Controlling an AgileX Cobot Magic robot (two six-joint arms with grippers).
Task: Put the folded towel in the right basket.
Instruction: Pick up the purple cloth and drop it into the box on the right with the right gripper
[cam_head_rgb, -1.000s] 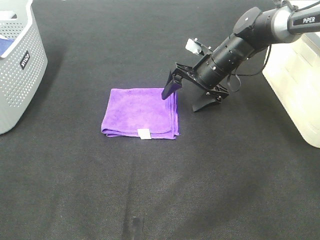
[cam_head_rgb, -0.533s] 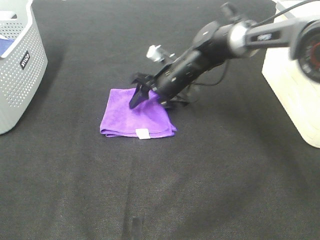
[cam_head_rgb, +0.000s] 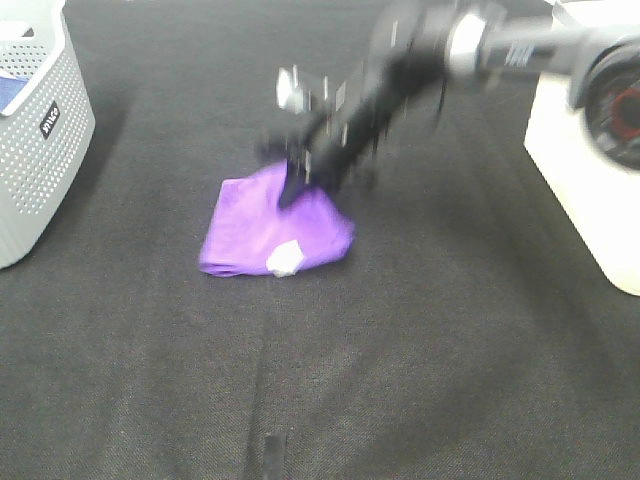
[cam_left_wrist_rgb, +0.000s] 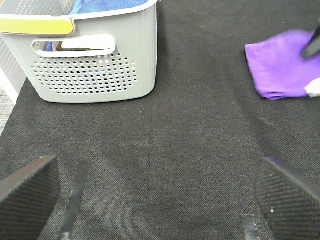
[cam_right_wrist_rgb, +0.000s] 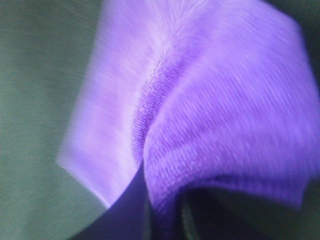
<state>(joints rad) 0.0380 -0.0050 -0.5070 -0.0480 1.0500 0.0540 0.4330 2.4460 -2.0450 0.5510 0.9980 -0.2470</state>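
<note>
The towel (cam_head_rgb: 270, 235) lies on the black table (cam_head_rgb: 420, 350) left of centre, its far edge drawn up into a peak and a white tag (cam_head_rgb: 283, 258) on its near edge. The right gripper (cam_head_rgb: 295, 188), blurred, sits on that far edge, and its wrist view shows purple cloth bunched between the closed fingers. The right basket (cam_head_rgb: 590, 170) stands well apart at the right edge, the grey left basket (cam_head_rgb: 40, 130) at the far left. The left gripper (cam_left_wrist_rgb: 160, 195) hangs spread wide over bare table.
</note>
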